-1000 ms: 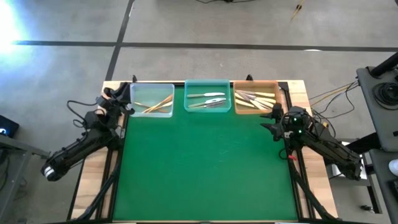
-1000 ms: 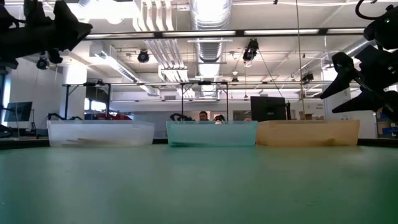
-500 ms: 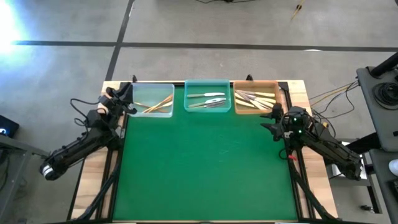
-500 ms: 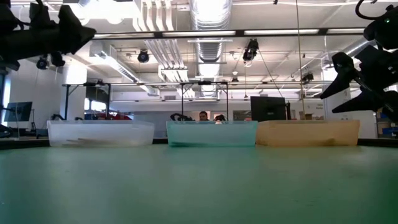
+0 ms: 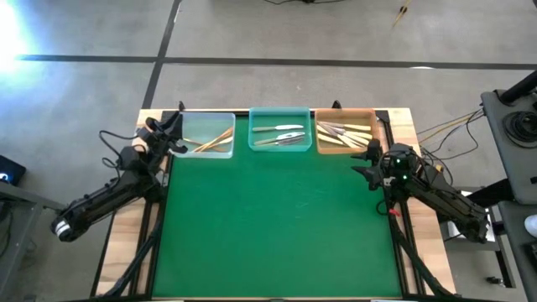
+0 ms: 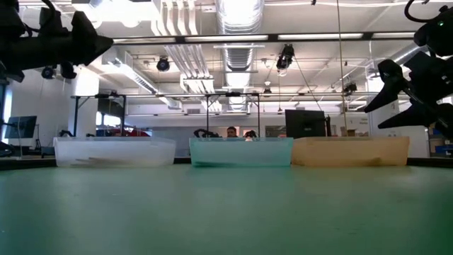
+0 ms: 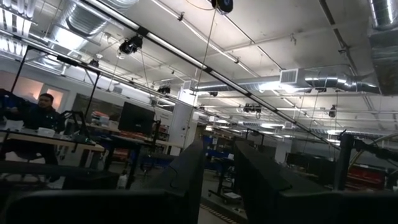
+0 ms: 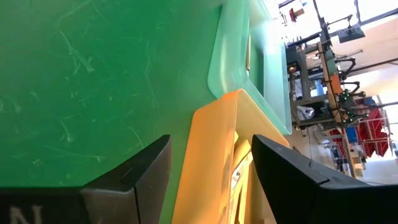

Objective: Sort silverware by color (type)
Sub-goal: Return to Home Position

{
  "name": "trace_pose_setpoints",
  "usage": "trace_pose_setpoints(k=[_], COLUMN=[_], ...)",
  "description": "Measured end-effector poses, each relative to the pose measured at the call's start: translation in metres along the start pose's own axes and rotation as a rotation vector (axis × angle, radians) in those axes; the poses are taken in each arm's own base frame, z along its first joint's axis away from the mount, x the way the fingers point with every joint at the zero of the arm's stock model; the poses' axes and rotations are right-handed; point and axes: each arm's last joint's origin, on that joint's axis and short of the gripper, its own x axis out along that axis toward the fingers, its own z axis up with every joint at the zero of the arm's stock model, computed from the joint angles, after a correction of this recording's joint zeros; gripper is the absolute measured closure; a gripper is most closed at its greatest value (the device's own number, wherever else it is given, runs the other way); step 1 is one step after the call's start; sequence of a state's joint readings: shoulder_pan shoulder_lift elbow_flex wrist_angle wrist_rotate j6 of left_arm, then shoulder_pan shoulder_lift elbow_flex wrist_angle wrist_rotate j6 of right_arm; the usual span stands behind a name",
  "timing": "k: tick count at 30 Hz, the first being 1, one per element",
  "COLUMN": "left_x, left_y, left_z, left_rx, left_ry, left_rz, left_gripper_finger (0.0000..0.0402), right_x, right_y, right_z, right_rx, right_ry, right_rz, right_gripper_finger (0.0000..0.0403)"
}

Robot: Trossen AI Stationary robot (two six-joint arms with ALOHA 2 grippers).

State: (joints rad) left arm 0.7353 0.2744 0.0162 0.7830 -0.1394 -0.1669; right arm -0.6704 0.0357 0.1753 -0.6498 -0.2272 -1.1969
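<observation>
"What did they work on, and where?"

"A green mat (image 5: pixel 285 226) lay over a wooden table (image 5: pixel 405 126), with grey concrete floor (image 5: pixel 336 33) around it. The right wrist view showed fine scratches in the mat. Level across it, the low view looked into a workshop hall with silver ducts (image 6: pixel 237 18), strip lights, desks and monitors. A person (image 6: pixel 231 132) showed behind the bins."

"Any writing?"

"Only a pale mark like an N (image 8: pixel 18 214) on the right gripper's body."

"And the silverware?"

"All of it lay in three bins along the mat's far edge. Gold pieces (image 5: pixel 210 139) were in the clear bin (image 5: pixel 191 124), tan-handled ones with silver ends (image 5: pixel 282 134) in the teal bin (image 5: pixel 280 112), and cream-handled ones (image 5: pixel 344 134) in the amber bin (image 5: pixel 346 111). Only the high view showed all these contents; the low view gave just the bin walls."

"The grippers?"

"The left gripper (image 5: pixel 172 134) hung over the table's left edge beside the clear bin. Its fingers (image 7: pixel 186 174) were narrowly apart and held nothing. Its wrist camera saw only the room, with a seated person (image 7: pixel 37 112). The right gripper (image 5: pixel 359 165) hung near the amber bin, fingers (image 8: pixel 143 168) wide apart and empty. Its camera looked past them at the mat and the teal and amber bins."
</observation>
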Motion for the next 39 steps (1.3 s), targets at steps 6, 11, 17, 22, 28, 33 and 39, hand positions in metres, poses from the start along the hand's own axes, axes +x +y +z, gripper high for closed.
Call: trace_pose_setpoints(k=[6,11,17,22,28,33,39], left_x=[0.001,0.002,0.004,0.005,0.006,0.006,0.007], left_y=[0.0,0.001,0.001,0.001,0.002,0.002,0.002], left_z=[-0.003,-0.006,-0.009,-0.012,-0.015,-0.017,-0.02], left_rx=[0.003,0.006,0.01,0.012,0.016,0.018,0.021], left_ry=[0.022,0.043,0.068,0.088,0.11,0.127,0.146], left_rz=[0.004,0.007,0.011,0.015,0.018,0.021,0.024], left_gripper_finger=[0.0326,0.0326,0.0326,0.0326,0.0326,0.0326,0.0326], right_x=[0.0,0.0,0.0,0.0,0.0,0.0,0.0], right_y=[0.0,0.0,0.0,0.0,0.0,0.0,0.0], right_z=[0.0,0.0,0.0,0.0,0.0,0.0,0.0], right_rx=[0.0,0.0,0.0,0.0,0.0,0.0,0.0], right_ry=[0.0,0.0,0.0,0.0,0.0,0.0,0.0], right_rz=[0.0,0.0,0.0,0.0,0.0,0.0,0.0], right_gripper_finger=[0.0188,0.0188,0.0188,0.0188,0.0188,0.0188,0.0188])
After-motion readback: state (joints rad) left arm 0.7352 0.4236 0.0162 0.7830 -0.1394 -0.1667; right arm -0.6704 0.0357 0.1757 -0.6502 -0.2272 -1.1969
